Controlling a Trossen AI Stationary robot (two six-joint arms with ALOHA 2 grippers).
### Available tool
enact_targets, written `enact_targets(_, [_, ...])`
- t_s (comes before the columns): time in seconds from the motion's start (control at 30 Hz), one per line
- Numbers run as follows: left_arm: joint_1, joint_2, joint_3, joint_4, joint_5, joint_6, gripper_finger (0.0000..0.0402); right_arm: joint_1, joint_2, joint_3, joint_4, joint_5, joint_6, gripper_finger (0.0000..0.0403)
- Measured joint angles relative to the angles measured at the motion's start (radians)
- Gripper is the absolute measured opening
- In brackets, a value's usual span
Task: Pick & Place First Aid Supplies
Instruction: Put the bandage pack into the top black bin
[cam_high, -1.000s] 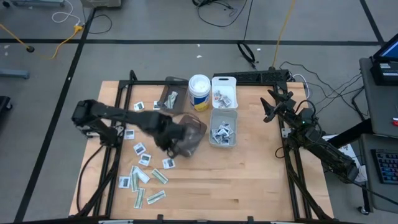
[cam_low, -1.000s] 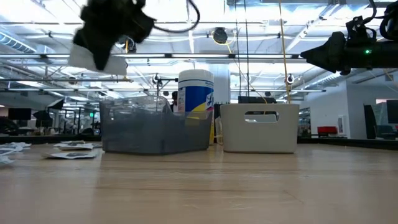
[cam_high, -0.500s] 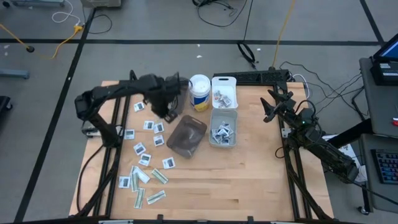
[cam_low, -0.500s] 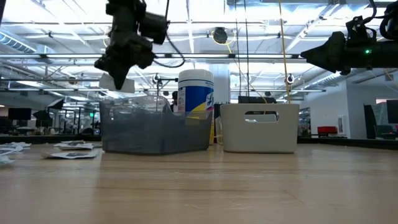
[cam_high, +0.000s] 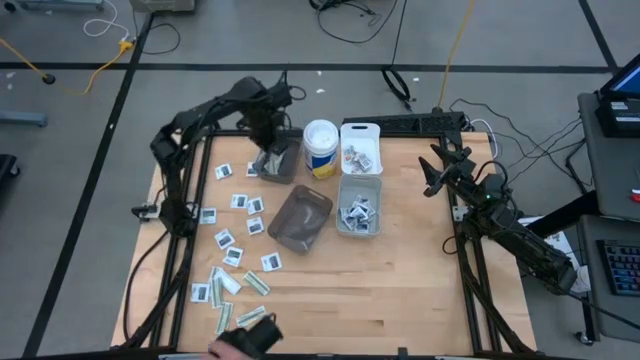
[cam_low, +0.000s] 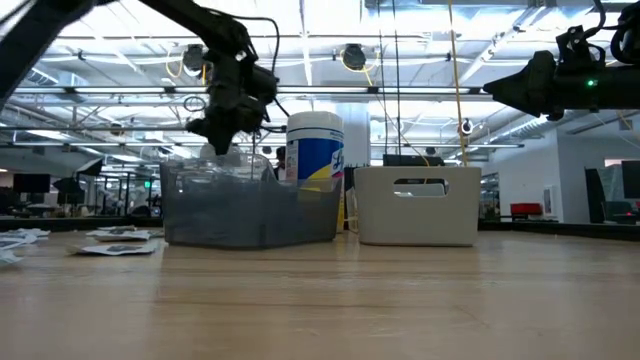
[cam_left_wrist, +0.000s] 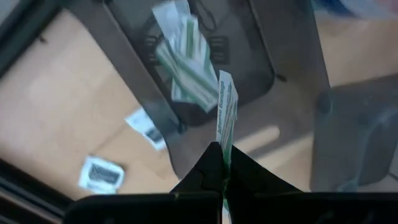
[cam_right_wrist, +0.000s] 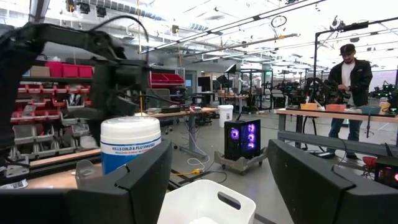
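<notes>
Two end effectors | left (cam_left_wrist: 222, 171) pinching green-white strip (cam_left_wrist: 226, 115) above smoky bin (cam_high: 277, 160) | right (cam_high: 432, 172) wide, parked

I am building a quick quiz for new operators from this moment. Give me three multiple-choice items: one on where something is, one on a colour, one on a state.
1. Where is the left gripper?
A. Over the smoky bin at the table's far edge
B. Over the white bin
C. Down among the loose packets at the near edge

2. What colour is the lid of the wipes tub?
A. Red
B. White
C. Black

3. What state is the left gripper in?
A. Open and empty
B. Shut on a narrow strip packet
C. Shut on the wipes tub

Answers:
1 A: the high view shows it above the smoky bin beside the tub.
2 B: from above the lid is white.
3 B: the left wrist view shows the fingers closed on a green-white strip packet above the bin.
</notes>
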Motion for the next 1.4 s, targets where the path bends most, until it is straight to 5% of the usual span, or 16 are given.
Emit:
enact_targets(0.27, [0.052, 0.154, 0.247, -0.082, -0.015, 0.060, 0.0000, 0.000, 0.000, 0.000, 0.000, 0.000, 0.000, 0.0263])
enact_targets(0.4, [0.055, 0.171, 0.271, -0.061, -0.024, 0.071, 0.0000, 0.000, 0.000, 0.000, 0.000, 0.000, 0.000, 0.0263])
enact_targets(1.4, [0.028, 0.217, -0.047, 0.254, -0.101, 0.051, 0.0001, 0.000, 0.000, 0.000, 0.000, 0.000, 0.000, 0.0263])
